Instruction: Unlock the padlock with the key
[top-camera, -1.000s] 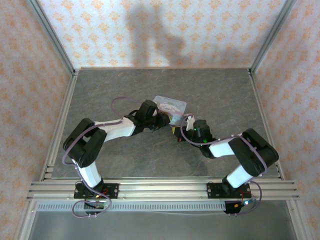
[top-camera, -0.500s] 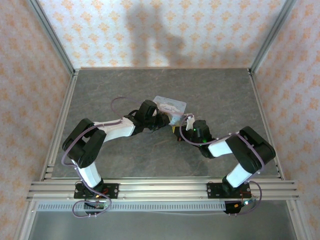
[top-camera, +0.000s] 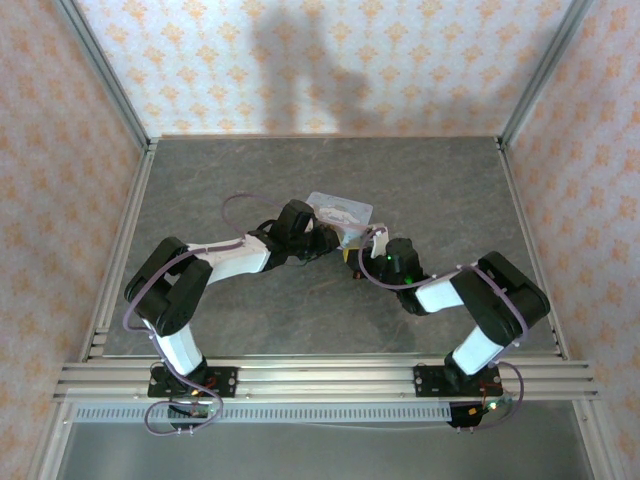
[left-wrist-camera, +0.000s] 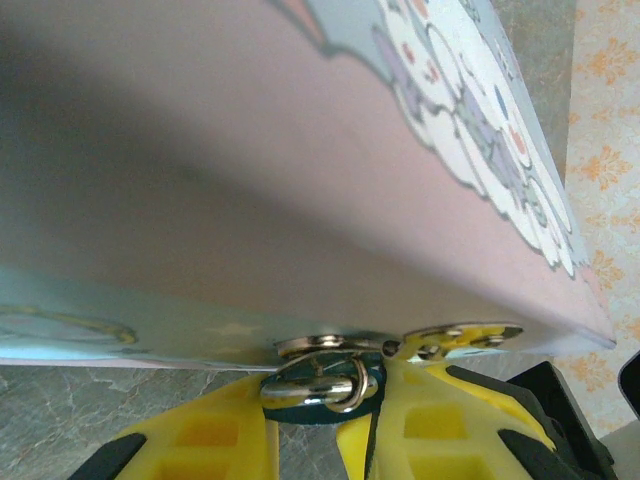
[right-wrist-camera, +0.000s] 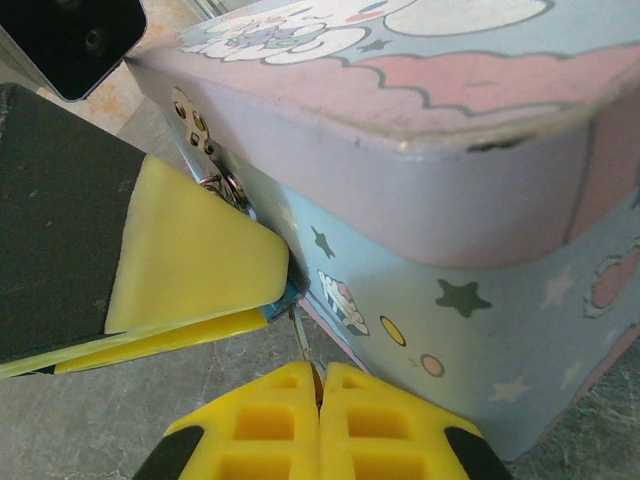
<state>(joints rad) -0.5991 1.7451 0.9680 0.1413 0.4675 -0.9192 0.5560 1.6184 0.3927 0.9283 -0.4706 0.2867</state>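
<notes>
Midway between the left and right edges of the surface (top-camera: 450, 180) stands the tin (top-camera: 340, 212), with the padlock (left-wrist-camera: 318, 392) hanging on its near-side hasp. My left pincer (left-wrist-camera: 322, 425) is clamped on the padlock, one yellow finger each side. My right pincer (right-wrist-camera: 322, 385) is pressed together on the key (right-wrist-camera: 302, 342), its tip up at the padlock's teal edge, just beside the tin wall.

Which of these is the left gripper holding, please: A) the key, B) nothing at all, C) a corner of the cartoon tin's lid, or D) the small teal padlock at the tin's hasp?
D: in the left wrist view the left gripper clamps the teal padlock between its yellow fingers, its shackle hooked through the hasp of the tin; the key is pinched in the right gripper.
</notes>
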